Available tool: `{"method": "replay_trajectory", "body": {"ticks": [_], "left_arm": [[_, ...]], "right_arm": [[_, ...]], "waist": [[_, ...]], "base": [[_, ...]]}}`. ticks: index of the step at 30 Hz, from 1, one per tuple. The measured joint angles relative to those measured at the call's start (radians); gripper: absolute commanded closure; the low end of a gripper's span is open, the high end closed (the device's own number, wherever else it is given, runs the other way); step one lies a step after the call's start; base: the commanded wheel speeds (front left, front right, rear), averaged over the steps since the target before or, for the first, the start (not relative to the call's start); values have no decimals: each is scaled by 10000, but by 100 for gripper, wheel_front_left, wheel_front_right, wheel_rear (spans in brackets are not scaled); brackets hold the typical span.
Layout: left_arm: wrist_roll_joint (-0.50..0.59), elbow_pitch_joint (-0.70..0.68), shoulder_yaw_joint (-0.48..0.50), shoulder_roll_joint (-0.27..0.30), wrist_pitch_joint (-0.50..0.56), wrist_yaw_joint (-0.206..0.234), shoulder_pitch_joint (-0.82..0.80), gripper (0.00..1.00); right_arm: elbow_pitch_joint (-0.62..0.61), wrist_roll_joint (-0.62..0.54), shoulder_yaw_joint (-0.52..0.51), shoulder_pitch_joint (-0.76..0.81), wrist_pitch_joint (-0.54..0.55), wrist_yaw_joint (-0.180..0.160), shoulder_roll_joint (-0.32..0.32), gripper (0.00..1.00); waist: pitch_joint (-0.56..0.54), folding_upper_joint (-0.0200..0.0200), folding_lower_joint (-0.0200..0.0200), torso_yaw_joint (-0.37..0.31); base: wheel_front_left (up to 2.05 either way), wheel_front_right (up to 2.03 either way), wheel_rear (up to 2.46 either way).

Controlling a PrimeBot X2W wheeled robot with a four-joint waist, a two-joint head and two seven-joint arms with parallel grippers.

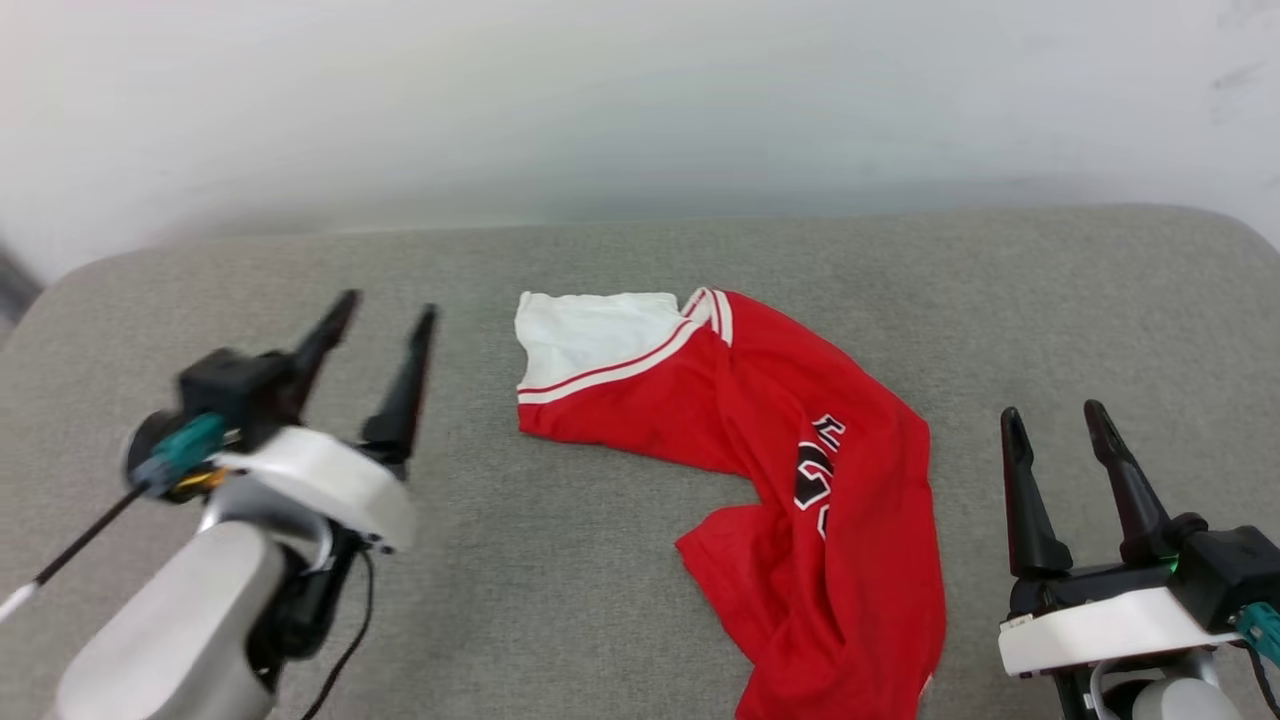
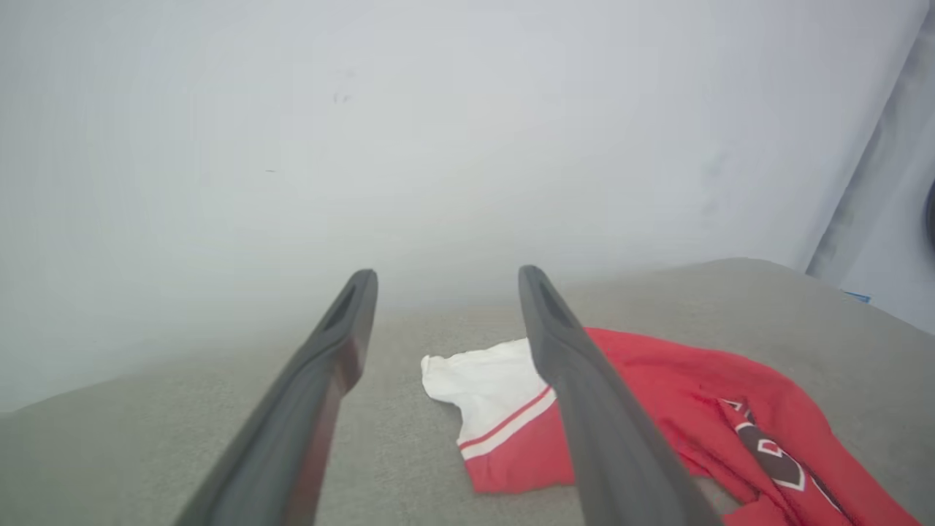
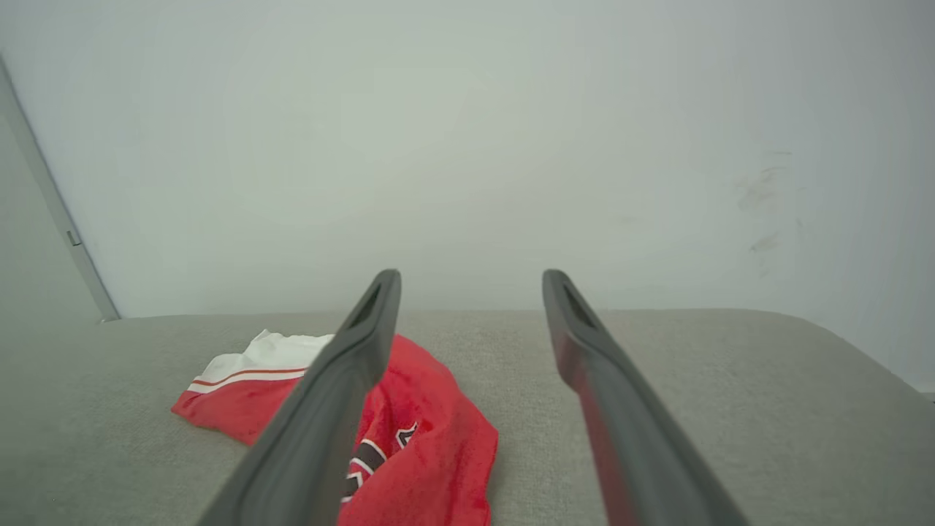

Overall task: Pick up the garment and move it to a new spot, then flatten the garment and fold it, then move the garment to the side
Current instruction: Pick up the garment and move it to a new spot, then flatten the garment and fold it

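Observation:
The garment [image 1: 800, 470] lies crumpled on the grey padded surface [image 1: 560, 560], red with a white sleeve at its far left end and part of the black lettering showing. It runs from mid-table toward the near edge. My left gripper [image 1: 385, 310] hovers open to the left of the white sleeve, nothing between its fingers. My right gripper [image 1: 1050, 415] stands open to the right of the red body, also empty. The left wrist view has the garment [image 2: 657, 409] partly behind the right finger. Over on the right wrist view the garment [image 3: 431, 431] lies behind the left finger.
A pale wall [image 1: 640, 100] rises just behind the padded surface's far edge. The surface's rounded corners show at far left [image 1: 60, 290] and far right [image 1: 1240, 225]. Bare grey padding lies on both sides of the garment.

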Motion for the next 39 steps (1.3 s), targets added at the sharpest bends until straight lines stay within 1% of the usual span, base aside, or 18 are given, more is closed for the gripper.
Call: {"method": "replay_trajectory", "body": {"ticks": [1, 3, 6, 8, 10, 14, 17, 19, 22, 26, 28, 31, 33, 34, 36, 39], "left_arm": [[98, -270, 499, 23, -12, 127, 382, 0], [272, -746, 1484, -23, -12, 217, 1229, 0], [940, -1354, 2663, -192, -12, 203, 2553, 0], [1511, -1726, 3193, -431, -12, 59, 3350, 0], [1969, -2119, 3697, -886, -12, -123, 4042, 0], [2807, -2681, 4558, -1879, -12, -825, 5124, 0], [3269, -2755, 5001, -2566, -12, -1406, 5610, 0], [3492, -2696, 5156, -2905, -12, -1814, 5752, 0], [3793, -2610, 5390, -3206, -12, -2194, 5755, 0], [3965, -2297, 5352, -3204, -13, -2512, 5688, 0], [3762, -2082, 5285, -3181, -12, -2554, 5609, 0], [3534, -1833, 5051, -2871, 82, -2612, 5224, 0], [3666, -1632, 4621, -2464, 598, -2629, 4692, 0], [3641, -1544, 4401, -2355, 947, -2642, 4358, 0], [3417, -1446, 4128, -2146, 1582, -2656, 3551, 0], [2930, -1434, 3756, -1461, 2573, -2665, 2124, 0]], "right_arm": [[-21, 10, 4, 27, 0, 0, 0, 0], [-48, 21, 23, 30, 0, 0, -2, 0], [-86, 94, 54, 35, 0, 0, -2, 0], [-81, 98, 174, 41, 0, 0, -2, 0], [-44, 38, 247, 96, 0, 0, 0, 0], [48, -84, 245, 198, 0, -2, -2, 0], [109, -100, 232, 269, 0, -2, -2, 0], [150, -100, 213, 270, 0, -2, -2, 0], [213, -136, 205, 271, 0, 0, -2, 0], [288, 13, 161, 256, 0, -2, -2, 0], [305, -84, 192, 235, 0, -2, -2, 0], [215, -161, 105, 106, 0, 0, 0, 0], [100, -199, -69, 68, -2, 0, -2, 0], [56, -221, -127, 65, 0, -2, -2, 0], [-33, -249, -144, 4, 0, -2, -6, 0], [-207, -253, -163, -292, 0, 0, -2, 0]], "waist": [[-33, 0, 0, 73], [-90, 0, 0, 174], [-133, 0, 0, 253], [-131, 0, 1, 277], [-137, 0, 0, 297], [-171, 0, 0, 333], [-198, 0, 0, 340], [-216, 0, 0, 339], [-205, 0, 0, 311], [-86, 0, 0, 203], [5, 0, 1, 113], [238, 0, 1, -43], [461, 0, 1, -120], [595, 0, 1, -147], [905, 0, 1, -210], [1448, 0, 1, -342]], "base": [[0, 0, 0], [0, 0, 0], [0, 0, 0], [0, 0, 0], [0, 0, 0], [0, 0, 0], [0, 0, 0], [0, 0, 0], [0, 0, 0], [0, 0, 0], [0, 0, 0], [0, 0, 0], [0, 0, 0], [0, 0, 0], [0, 0, 0], [0, 0, 0]]}}
